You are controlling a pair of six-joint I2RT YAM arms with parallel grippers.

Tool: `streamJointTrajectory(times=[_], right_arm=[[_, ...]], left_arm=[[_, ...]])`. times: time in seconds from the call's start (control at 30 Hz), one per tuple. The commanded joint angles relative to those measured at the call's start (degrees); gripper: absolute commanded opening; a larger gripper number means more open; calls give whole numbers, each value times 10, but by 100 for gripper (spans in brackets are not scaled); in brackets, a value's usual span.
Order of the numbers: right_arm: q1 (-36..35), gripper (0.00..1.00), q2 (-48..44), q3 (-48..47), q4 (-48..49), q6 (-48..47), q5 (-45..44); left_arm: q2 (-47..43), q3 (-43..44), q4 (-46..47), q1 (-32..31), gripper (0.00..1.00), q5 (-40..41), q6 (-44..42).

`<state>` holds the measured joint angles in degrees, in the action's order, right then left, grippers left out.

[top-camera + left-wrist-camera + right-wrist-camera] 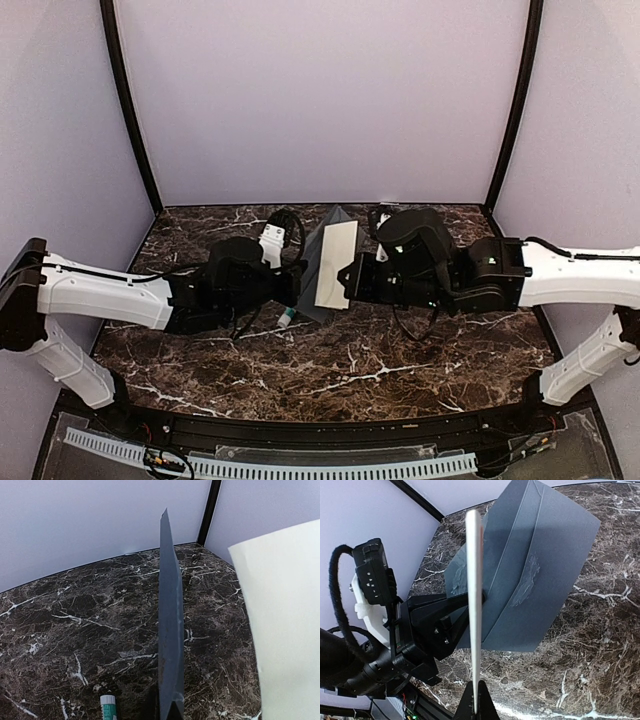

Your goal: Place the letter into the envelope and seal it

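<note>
- Grey envelope (315, 262) clamped edge-on in left claw (297, 287); right claw (346, 279) pinches letter (336, 262).
- I judge both light, bendy, crease-prone: keep grips at the edges, feed slowly.

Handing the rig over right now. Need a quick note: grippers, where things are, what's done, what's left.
Left gripper: shut on the envelope, held upright off the table.
Right gripper: shut on the letter, also upright, close alongside the envelope.
Glue stick: lying on the table near the left gripper.
Done: both sheets are lifted and brought together.
Left: the letter is not inside yet. Slide it in, then seal the flap.
</note>
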<state>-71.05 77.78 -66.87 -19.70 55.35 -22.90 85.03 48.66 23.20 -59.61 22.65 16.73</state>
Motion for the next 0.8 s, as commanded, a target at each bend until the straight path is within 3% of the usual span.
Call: streamJointTrajectory(times=[0.0, 0.77], right_arm=[[-18, 0, 21, -34, -38, 54, -45], [-32, 0, 83, -97, -96, 230, -167]], left_arm=[[-35, -13, 15, 3, 0, -25, -2], [-24, -20, 40, 3, 0, -62, -21]])
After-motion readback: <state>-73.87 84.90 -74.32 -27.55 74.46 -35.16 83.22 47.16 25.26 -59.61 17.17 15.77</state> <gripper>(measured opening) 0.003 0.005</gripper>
